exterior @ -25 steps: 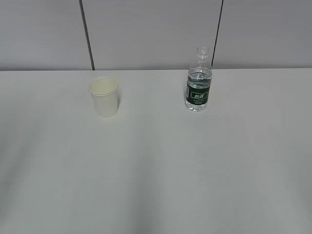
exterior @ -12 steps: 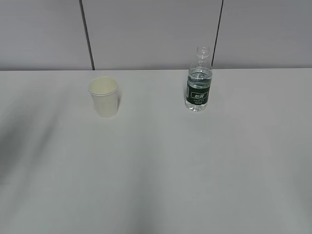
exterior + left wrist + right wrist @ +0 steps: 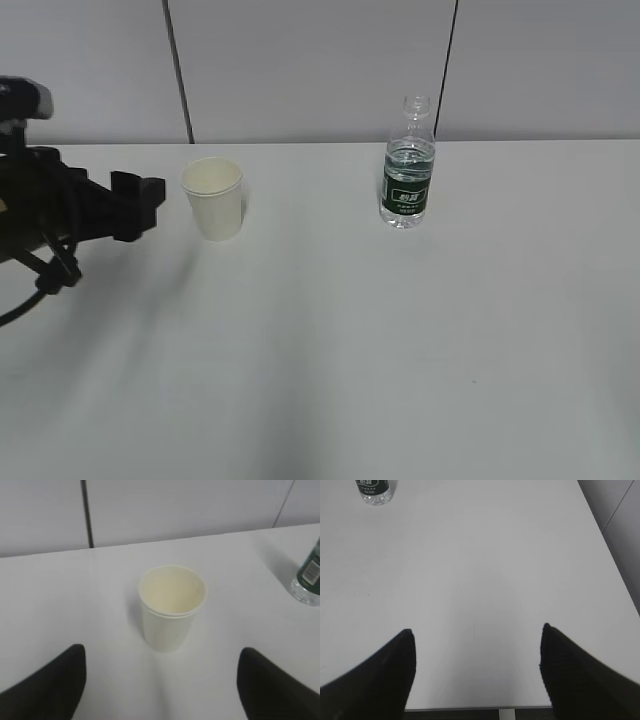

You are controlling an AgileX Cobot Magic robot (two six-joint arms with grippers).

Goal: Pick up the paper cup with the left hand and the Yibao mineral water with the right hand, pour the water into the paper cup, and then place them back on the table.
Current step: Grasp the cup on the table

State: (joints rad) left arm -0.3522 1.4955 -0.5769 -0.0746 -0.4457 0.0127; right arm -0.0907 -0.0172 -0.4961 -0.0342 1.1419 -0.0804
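Left hand [image 3: 60,205]: reaches in from the left edge of the exterior view, forearm roughly level and low over the tabletop [image 3: 330,340], grey-silver camera block at the top left, cables looping beneath. Its end effector [image 3: 150,205] points toward the paper cup [image 3: 213,198] and sits just beside it, not touching. In the left wrist view the two black fingers [image 3: 50,690] stand wide apart at the lower corners, with the cup centred between and beyond them; nothing is held.

Right hand: not visible in the exterior view. In the right wrist view its end effector [image 3: 476,672] shows two dark fingertips [image 3: 375,675] spread wide above bare tabletop near the front edge, holding nothing. The Yibao mineral water [image 3: 374,490] appears only as a base at the top left of that view, well apart from the fingers.

Count:
- 1 paper cup, upright, open mouth up, on the left half of the tabletop, toward the back edge. No liquid can be made out inside it in the left wrist view.
- 1 Yibao mineral water [image 3: 408,165] bottle, upright, uncapped, green label facing the exterior camera, on the right of centre, roughly level with the cup and well apart from it. Water level sits above the label.
- 2 arms, 1 visible in the exterior view.
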